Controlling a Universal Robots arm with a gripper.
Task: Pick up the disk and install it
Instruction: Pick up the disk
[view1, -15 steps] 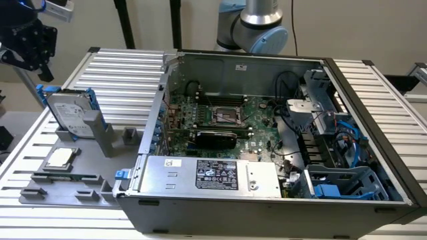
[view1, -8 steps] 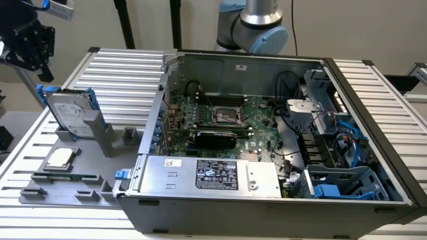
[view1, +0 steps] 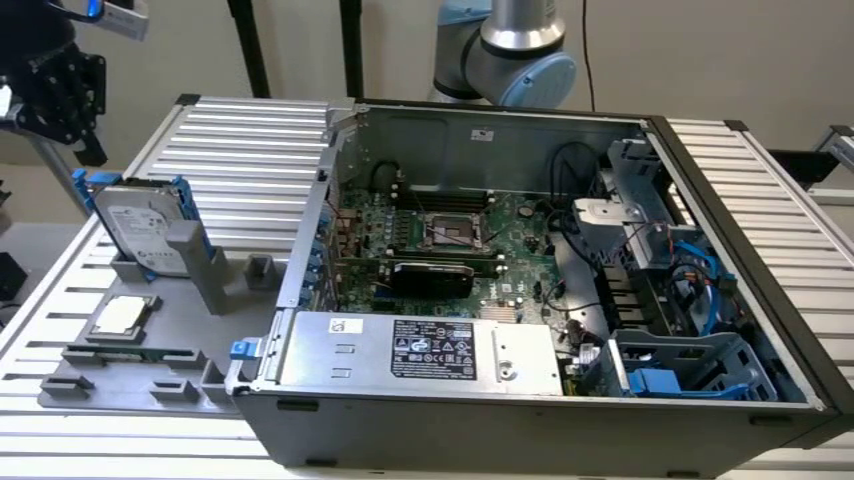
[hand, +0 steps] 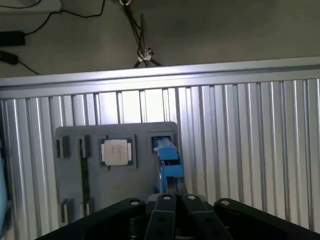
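Hand (hand: 171, 187) hangs over the bench (hand: 250, 150), with the disk (hand: 168, 154) beneath it and clear of it, standing on edge in a slot of the grey tray (hand: 125, 185). The hand is pressed together. A chip (hand: 117, 151) lies just beside the disk, and the open case (view1: 534, 440) is well away from the hand. Coming down off-centre could strike the blue rail, tip the disk in its slot, or catch the chip.

Blue-railed silver disk (view1: 138, 228), upright on edge, in grey holder (view1: 203, 268)
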